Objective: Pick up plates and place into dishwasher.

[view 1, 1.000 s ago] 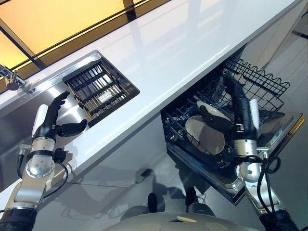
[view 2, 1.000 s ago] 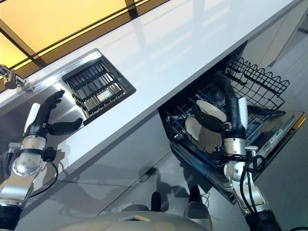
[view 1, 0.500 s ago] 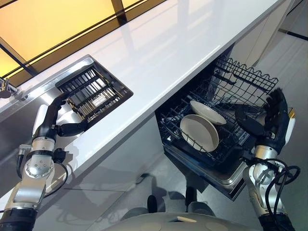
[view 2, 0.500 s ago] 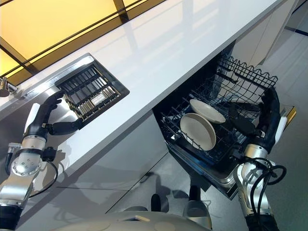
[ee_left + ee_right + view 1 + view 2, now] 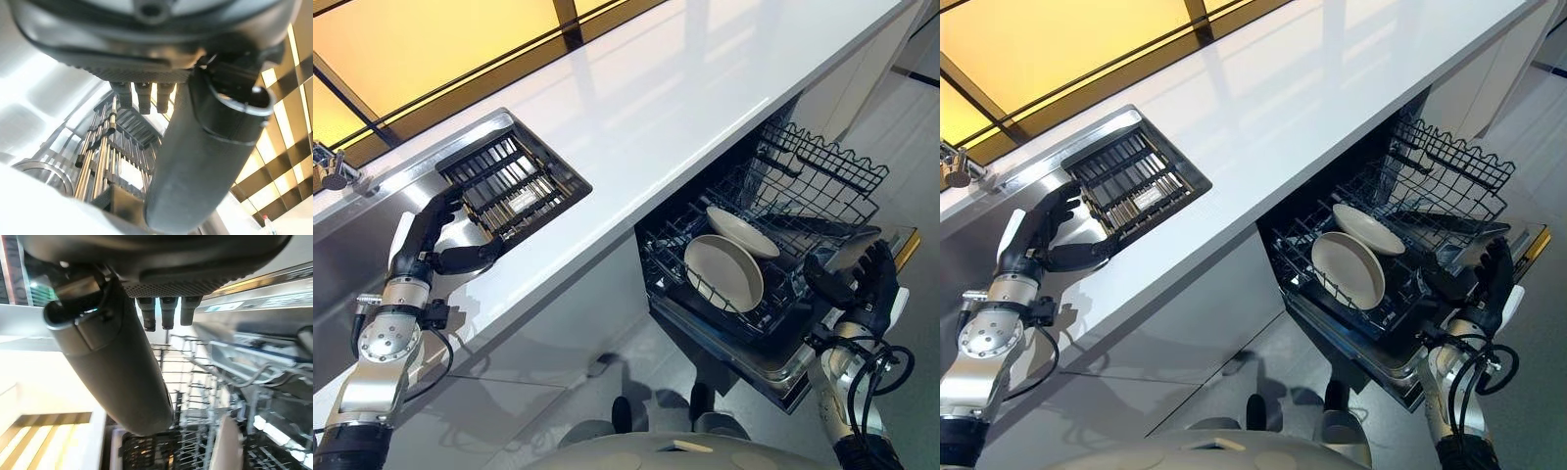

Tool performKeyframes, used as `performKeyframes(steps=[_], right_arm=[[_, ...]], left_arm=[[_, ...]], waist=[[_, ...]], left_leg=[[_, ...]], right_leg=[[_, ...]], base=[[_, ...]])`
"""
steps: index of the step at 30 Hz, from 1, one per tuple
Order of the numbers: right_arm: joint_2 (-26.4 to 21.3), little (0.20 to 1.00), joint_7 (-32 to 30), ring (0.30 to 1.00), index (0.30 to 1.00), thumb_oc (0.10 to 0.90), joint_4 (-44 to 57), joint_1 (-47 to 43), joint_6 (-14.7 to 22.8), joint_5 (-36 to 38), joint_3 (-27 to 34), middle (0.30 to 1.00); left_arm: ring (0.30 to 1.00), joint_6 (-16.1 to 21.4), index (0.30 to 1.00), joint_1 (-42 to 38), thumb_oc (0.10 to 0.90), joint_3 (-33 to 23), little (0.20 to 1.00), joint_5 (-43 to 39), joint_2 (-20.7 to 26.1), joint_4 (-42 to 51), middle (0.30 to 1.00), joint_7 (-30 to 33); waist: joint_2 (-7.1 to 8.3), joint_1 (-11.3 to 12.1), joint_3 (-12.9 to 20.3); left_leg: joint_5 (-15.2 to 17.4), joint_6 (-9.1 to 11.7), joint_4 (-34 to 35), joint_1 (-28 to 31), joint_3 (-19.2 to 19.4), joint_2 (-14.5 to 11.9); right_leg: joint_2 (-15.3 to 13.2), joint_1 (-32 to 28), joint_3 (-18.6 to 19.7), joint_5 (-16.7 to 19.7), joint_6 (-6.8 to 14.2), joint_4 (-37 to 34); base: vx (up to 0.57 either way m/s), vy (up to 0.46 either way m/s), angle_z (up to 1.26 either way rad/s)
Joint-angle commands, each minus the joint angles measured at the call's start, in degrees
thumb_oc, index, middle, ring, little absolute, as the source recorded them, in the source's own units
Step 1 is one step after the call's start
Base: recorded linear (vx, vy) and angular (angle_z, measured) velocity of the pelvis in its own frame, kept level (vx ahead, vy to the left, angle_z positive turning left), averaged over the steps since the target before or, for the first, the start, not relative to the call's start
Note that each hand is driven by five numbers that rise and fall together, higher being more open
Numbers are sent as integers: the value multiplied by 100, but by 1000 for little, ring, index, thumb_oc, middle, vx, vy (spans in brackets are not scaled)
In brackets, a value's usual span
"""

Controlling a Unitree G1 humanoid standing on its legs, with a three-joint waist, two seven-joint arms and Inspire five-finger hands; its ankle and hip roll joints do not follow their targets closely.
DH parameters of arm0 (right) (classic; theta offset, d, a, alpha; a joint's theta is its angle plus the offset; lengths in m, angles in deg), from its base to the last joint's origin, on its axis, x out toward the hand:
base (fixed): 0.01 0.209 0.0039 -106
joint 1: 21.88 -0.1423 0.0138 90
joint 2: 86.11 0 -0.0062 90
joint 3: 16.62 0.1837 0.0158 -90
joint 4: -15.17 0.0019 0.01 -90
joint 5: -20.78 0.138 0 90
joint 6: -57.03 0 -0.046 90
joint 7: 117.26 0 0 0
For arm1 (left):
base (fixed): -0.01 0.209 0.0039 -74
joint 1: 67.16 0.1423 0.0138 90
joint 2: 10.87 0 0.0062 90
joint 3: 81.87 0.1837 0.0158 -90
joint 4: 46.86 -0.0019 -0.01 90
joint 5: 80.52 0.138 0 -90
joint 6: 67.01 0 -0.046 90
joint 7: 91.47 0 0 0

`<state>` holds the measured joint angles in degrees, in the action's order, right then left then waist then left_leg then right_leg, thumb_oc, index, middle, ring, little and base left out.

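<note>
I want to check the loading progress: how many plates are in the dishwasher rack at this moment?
2. One plate stands at the near side of the lower rack; the second plate leans right behind it. Others may be hidden under the countertop.

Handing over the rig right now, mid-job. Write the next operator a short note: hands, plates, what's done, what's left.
Right hand: open, empty, beside the dishwasher rack, near the open door's edge.
Left hand: open, empty, at the dish drainer set in the sink.
Plates: two in the rack, front plate and rear plate, both leaning.
Done: those two are loaded.
Left: I see no plates on the white counter; check the sink area for more.
</note>
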<state>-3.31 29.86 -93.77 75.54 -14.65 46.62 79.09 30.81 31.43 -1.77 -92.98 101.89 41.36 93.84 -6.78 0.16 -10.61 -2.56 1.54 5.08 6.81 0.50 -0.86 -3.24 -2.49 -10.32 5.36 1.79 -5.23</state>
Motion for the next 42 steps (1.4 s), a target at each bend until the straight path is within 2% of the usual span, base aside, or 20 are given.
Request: performKeyframes(steps=[1, 7, 11, 16, 19, 23, 26, 28, 35, 39, 42], right_arm=[[-67, 900, 232, 900, 900, 800, -62, -615, 308, 424, 336, 900], [-77, 900, 681, 900, 900, 800, -968, -833, -80, 1570, 412, 900], [-198, 900, 989, 900, 900, 800, -1637, -1076, -325, 2106, 410, 900], [-342, 900, 2046, 900, 900, 800, -2338, -1339, -1009, 2628, 335, 900], [-436, 900, 2663, 900, 900, 800, -2687, -1488, -1295, 2819, 319, 900], [-500, 900, 3295, 900, 900, 800, -2831, -1673, -1407, 3031, 220, 900], [-486, 900, 3632, 900, 900, 800, -2620, -1793, -1313, 3051, 68, 900], [-426, 900, 3936, 900, 900, 800, -2248, -1874, -1092, 3110, -133, 900], [-253, 900, 4245, 900, 900, 800, -1199, -2307, -554, 3033, -731, 900], [-172, 900, 4267, 900, 900, 800, -941, -2765, -434, 2767, -1080, 900], [-133, 900, 4191, 900, 900, 800, -875, -3311, -501, 2457, -1450, 900]], left_arm=[[900, 1128, 900, -498, 800, -848, 900, -405, 396, 197, 900, 142], [900, 1405, 900, -614, 800, -777, 900, -517, 394, 207, 900, -22], [900, 1363, 900, -751, 800, -646, 900, -602, 483, 188, 900, -154], [900, 1286, 900, -760, 800, -620, 900, -719, 543, 190, 900, -284], [900, 1243, 900, -755, 800, -580, 900, -710, 512, 198, 900, -322], [900, 1258, 900, -717, 800, -525, 900, -667, 482, 201, 900, -262], [900, 1264, 900, -700, 800, -486, 900, -648, 457, 213, 900, -231], [900, 1283, 900, -682, 800, -455, 900, -586, 401, 201, 900, -203], [900, 1340, 900, -710, 800, -298, 900, -552, 241, 100, 900, -134], [900, 1379, 900, -786, 800, -177, 900, -573, 178, 10, 900, -177], [900, 1349, 900, -937, 800, 50, 900, -502, 148, -26, 900, -223]], waist=[[206, 18, 189], [169, 111, 110], [153, 201, 64], [175, 340, 42], [214, 414, 54], [263, 500, 80], [291, 558, 82], [322, 607, 89], [401, 770, 111], [429, 850, 120], [465, 945, 140]], left_leg=[[625, -236, -273, -111, 191, 575], [671, -247, -369, -91, 80, 557], [740, -270, -491, -69, 9, 549], [827, -293, -628, -46, -81, 580], [860, -291, -680, -28, -125, 608], [877, -271, -705, 9, -164, 638], [874, -265, -711, 17, -198, 649], [869, -259, -718, 1, -215, 654], [841, -233, -792, -111, -262, 688], [833, -233, -852, -173, -262, 708], [841, -231, -937, -226, -268, 744]], right_leg=[[219, -164, -218, -1310, 114, 860], [113, -80, -341, -1545, 52, 1344], [22, -46, -426, -1672, 22, 1655], [-34, -105, -508, -1733, -17, 1760], [-11, -208, -536, -1693, -41, 1628], [76, -378, -561, -1588, -60, 1317], [130, -465, -564, -1502, -71, 1115], [160, -515, -573, -1436, -70, 969], [179, -588, -595, -1283, -53, 664], [168, -597, -604, -1226, -66, 583], [153, -637, -615, -1180, -81, 497]], base=[[31, -43, 11], [29, -33, 10], [33, -42, 17], [32, -42, 13], [34, -32, 10], [9, -4, 1], [10, -2, -2], [0, 0, 0], [0, 0, 0], [16, 40, -3], [25, 60, 1]])
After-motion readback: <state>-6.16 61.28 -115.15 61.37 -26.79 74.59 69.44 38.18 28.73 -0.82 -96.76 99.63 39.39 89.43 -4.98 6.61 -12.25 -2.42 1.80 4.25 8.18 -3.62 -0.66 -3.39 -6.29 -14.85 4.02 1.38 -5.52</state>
